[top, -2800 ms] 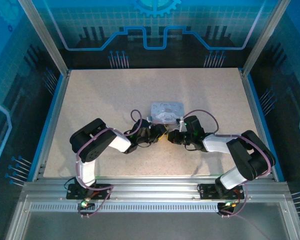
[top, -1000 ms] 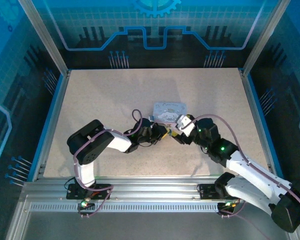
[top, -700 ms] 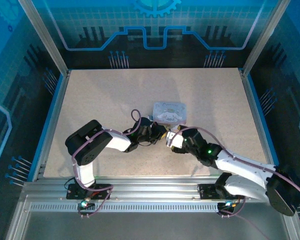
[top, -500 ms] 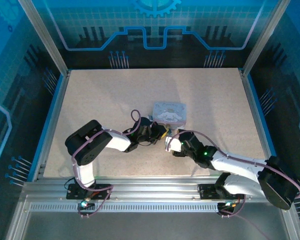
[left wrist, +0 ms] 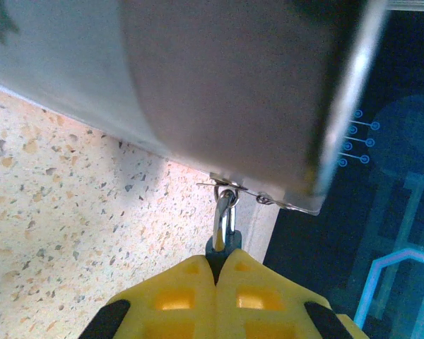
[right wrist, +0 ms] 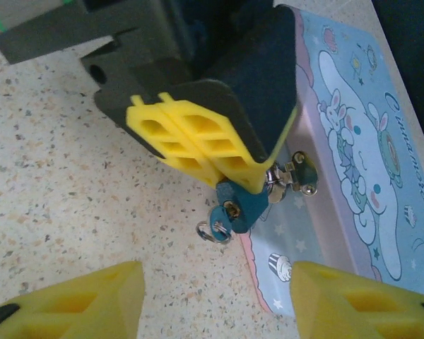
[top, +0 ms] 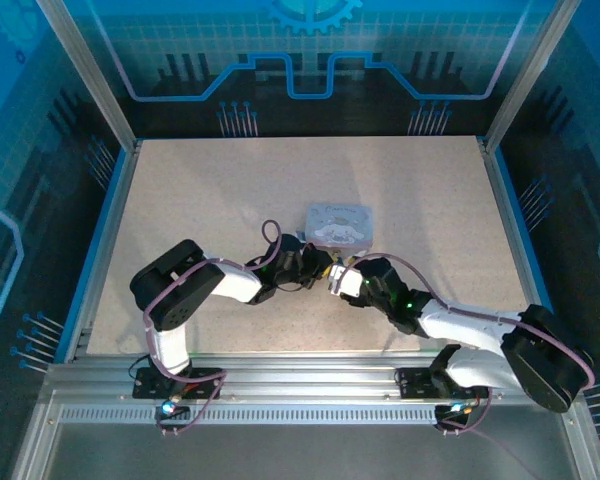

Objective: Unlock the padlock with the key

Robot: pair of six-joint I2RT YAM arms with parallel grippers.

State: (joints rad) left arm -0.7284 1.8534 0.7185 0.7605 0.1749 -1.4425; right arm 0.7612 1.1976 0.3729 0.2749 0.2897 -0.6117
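The padlock (right wrist: 249, 203) has a dark teal body, and its silver shackle (left wrist: 226, 212) hangs through the hasp (right wrist: 300, 173) of the cartoon tin (right wrist: 360, 155). My left gripper (left wrist: 222, 260) is shut on the padlock body, its yellow fingers (right wrist: 191, 145) clamping it from above. The small key (right wrist: 218, 224) sits in the keyhole with a thin ring on it. My right gripper (right wrist: 215, 304) is open just short of the key, with one finger on each side and nothing between them. In the top view the two grippers (top: 323, 268) (top: 337, 283) meet at the tin's near edge.
The pastel tin (top: 340, 221) lies flat on the speckled table (top: 210, 200), near its middle. Blue rails and metal posts border the table. Both arms reach in low from the near edge, and their cables loop above them.
My right arm has swung down and left, bringing its gripper close to the key, and its fingers have opened. The left gripper has closed on the padlock.
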